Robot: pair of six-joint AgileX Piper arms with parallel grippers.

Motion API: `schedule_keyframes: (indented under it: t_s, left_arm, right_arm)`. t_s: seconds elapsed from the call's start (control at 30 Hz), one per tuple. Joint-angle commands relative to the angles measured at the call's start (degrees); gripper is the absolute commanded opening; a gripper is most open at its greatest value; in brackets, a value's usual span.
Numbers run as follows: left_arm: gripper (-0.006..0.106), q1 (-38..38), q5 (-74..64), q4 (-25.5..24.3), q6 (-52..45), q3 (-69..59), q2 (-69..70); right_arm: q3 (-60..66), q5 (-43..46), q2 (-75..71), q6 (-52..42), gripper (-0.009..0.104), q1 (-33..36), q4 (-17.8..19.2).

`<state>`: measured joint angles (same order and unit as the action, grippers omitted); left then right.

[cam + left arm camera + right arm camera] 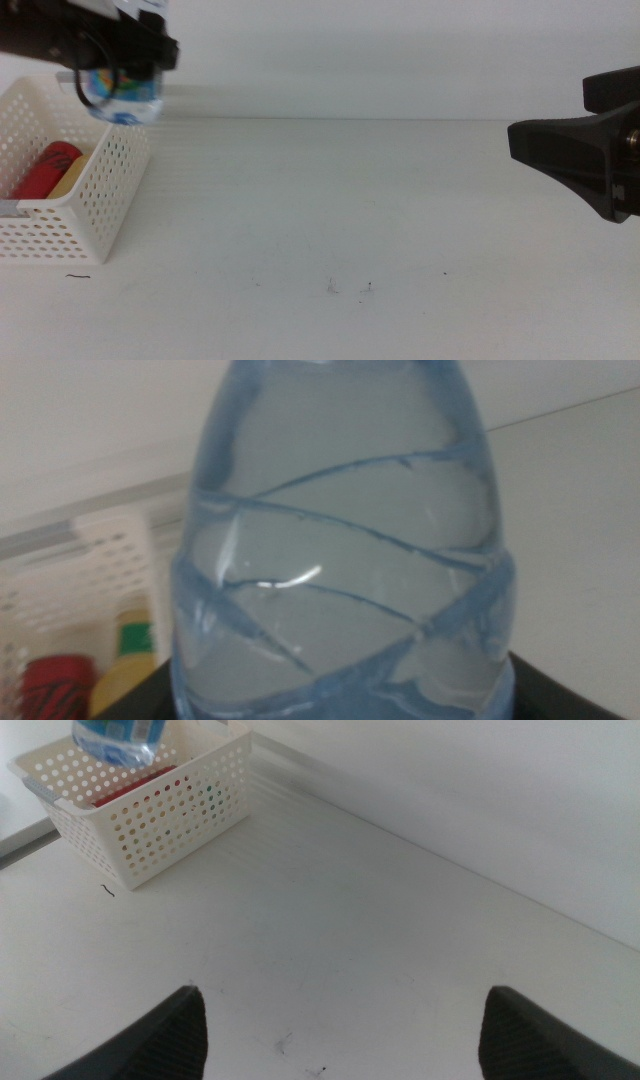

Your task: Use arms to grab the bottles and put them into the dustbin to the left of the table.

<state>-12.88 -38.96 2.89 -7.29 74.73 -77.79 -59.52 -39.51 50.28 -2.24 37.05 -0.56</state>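
My left gripper [122, 72] is shut on the clear water bottle [126, 98] and holds it in the air over the right rim of the white dustbin [95, 205] at the table's left. The bottle [340, 560] fills the left wrist view. Inside the dustbin lie the red can [46, 168] and the yellow tea bottle [76, 176], both also seen behind the held bottle: the can [55, 685] and the tea bottle [130, 655]. My right gripper [345, 1040] hangs open and empty above the table's right side, far from the dustbin [150, 830].
The white table [350, 200] carries only a few small dark specks [368, 289] near the front. A pale wall runs along its far edge.
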Motion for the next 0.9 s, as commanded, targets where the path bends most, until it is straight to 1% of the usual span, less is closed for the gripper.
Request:
schedule_keyframes:
  t_s: [0.0,0.17,0.3,0.33,0.6,0.87]
  left_arm:
    - [0.028,2.4,-1.6,1.2,-1.9,4.3,-1.6]
    - [0.028,8.1,-7.1,3.8,-3.9,11.0,-6.6]
    - [0.028,12.3,-10.8,4.6,-4.7,15.0,-11.1]
    - [0.028,14.4,-11.7,5.3,-4.9,16.5,-13.2]
    - [0.028,20.1,-12.8,5.3,-7.5,18.6,-18.2]
    - [0.028,23.1,-12.5,4.1,-7.9,18.6,-22.2]
  right_arm:
    - [-0.5,0.4,-0.2,-0.2,0.085,-0.5,0.1]
    - [-0.5,0.4,-0.2,-0.2,0.085,-0.5,0.1]
    - [-0.5,0.4,-0.2,-0.2,0.085,-0.5,0.1]
    - [-0.5,0.4,-0.2,-0.2,0.085,-0.5,0.1]
    - [-0.5,0.4,-0.2,-0.2,0.085,-0.5,0.1]
    - [-0.5,0.4,-0.2,-0.2,0.085,-0.5,0.1]
